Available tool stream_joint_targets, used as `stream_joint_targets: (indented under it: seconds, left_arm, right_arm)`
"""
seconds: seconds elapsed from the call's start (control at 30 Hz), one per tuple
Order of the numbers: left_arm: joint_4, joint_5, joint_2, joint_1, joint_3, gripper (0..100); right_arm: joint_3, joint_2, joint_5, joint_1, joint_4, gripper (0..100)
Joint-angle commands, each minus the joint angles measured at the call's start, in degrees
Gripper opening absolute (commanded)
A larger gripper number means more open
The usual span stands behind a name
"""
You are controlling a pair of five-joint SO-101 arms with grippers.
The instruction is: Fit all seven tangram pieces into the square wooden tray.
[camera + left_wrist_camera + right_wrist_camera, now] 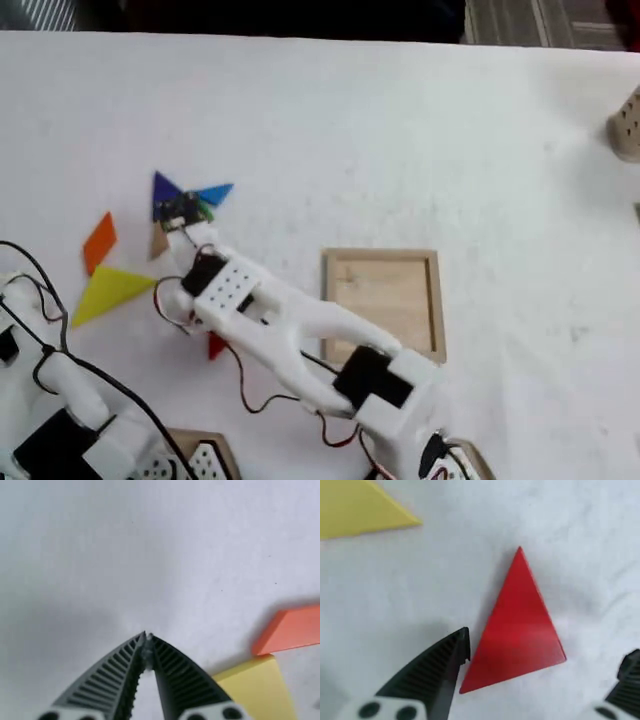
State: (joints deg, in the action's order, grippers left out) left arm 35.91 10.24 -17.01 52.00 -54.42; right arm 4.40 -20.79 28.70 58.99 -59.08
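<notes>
The square wooden tray [383, 302] lies bare in the middle of the table. At the left, dark blue [165, 187], light blue [215, 192], green [205, 210] and tan [158, 242] pieces cluster together. Nearer the front lie an orange piece [99, 241] and a yellow triangle [108, 292]. A red triangle [215, 347] peeks from under the white arm [290, 335]. My right gripper [547, 650] is open just above the red triangle [517, 630], one finger on each side. My left gripper [147, 641] is shut on nothing, over bare table beside the orange piece [290, 630] and yellow triangle [250, 687].
A beige perforated object [627, 125] stands at the right edge. Wooden base blocks [205, 452] and loose cables [60, 340] sit along the front edge. The white table spreads open behind and to the right of the tray.
</notes>
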Motion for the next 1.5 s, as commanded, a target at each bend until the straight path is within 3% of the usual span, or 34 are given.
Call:
stream_joint_targets:
  seconds: [0.0, 0.23, 0.4, 0.47, 0.73, 0.83, 0.9, 1.03, 1.17, 1.3, 1.47]
  left_arm:
    - [-1.1, -0.7, -0.4, -0.7, 0.5, 2]
    - [-1.1, -0.7, -0.4, -0.7, 0.5, 2]
    - [-1.1, -0.7, -0.4, -0.7, 0.5, 2]
    - [-1.1, -0.7, -0.4, -0.7, 0.5, 2]
    - [-1.1, -0.7, -0.4, -0.7, 0.5, 2]
    - [-1.1, -0.7, -0.4, -0.7, 0.5, 2]
    - [-1.1, -0.7, -0.4, -0.7, 0.5, 2]
    - [-1.1, -0.7, -0.4, -0.7, 0.5, 2]
    - [-1.1, -0.7, -0.4, -0.7, 0.5, 2]
    - [-1.1, -0.7, -0.4, -0.7, 0.5, 2]
    - [-1.1, -0.7, -0.4, -0.7, 0.5, 2]
  right_arm:
    - [-0.4, -1.7, 3.3, 0.4, 4.4, 44.3]
    - [-0.4, -4.1, 4.0, -0.2, 5.1, 41.6]
    - [0.0, -4.0, 3.8, 0.0, 5.0, 20.4]
    - [-0.2, -3.9, 3.4, 0.0, 4.2, 16.2]
    - [-0.4, -3.8, 3.2, -0.3, 0.2, 29.9]
    - [-2.1, -2.9, -2.7, -2.8, -4.3, 32.8]
    - [-2.5, -0.8, -4.0, -5.2, -7.7, 32.9]
    - [2.4, 4.9, 1.0, -7.3, -7.3, 30.9]
    - [7.7, 7.2, 4.5, -1.9, 0.7, 26.2]
    - [9.3, 4.2, 4.1, 1.2, 7.2, 21.8]
    - [4.3, -0.5, -1.1, -3.4, 1.5, 21.2]
